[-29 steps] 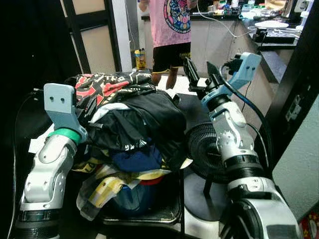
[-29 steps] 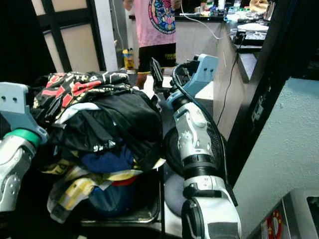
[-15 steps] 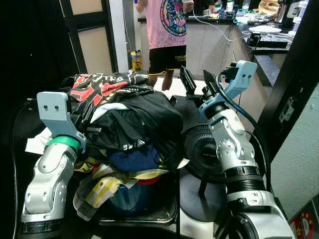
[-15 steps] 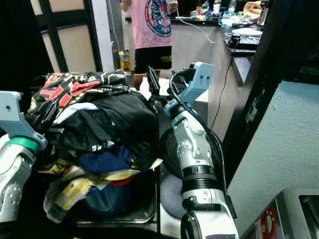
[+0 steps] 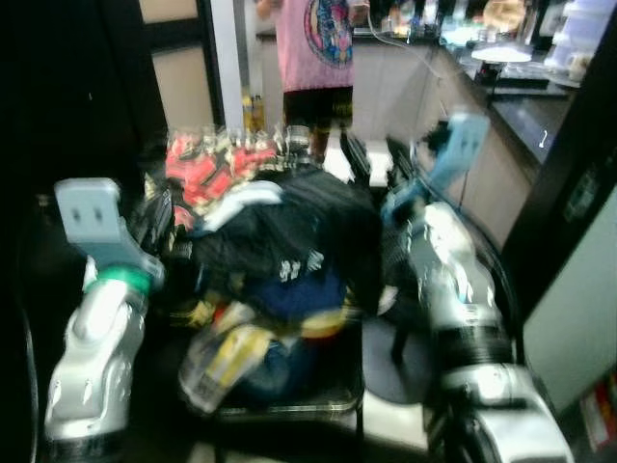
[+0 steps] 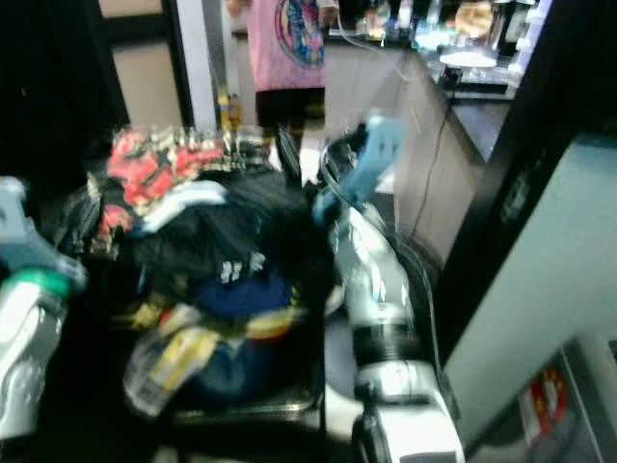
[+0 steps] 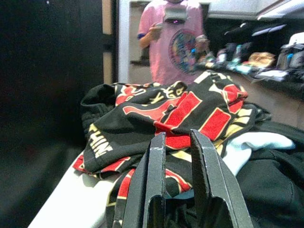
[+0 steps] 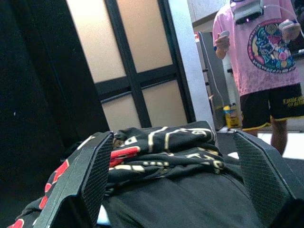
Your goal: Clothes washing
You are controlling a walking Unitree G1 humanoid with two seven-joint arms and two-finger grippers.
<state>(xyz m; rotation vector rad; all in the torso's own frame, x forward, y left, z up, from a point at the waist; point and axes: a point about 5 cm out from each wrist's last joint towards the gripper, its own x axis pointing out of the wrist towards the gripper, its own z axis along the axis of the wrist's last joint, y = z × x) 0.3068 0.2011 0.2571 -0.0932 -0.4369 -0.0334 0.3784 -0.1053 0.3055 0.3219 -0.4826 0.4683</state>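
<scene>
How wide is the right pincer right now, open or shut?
Open. The right pincer has its two black fingers spread far apart, with the clothes pile showing between them.
</scene>
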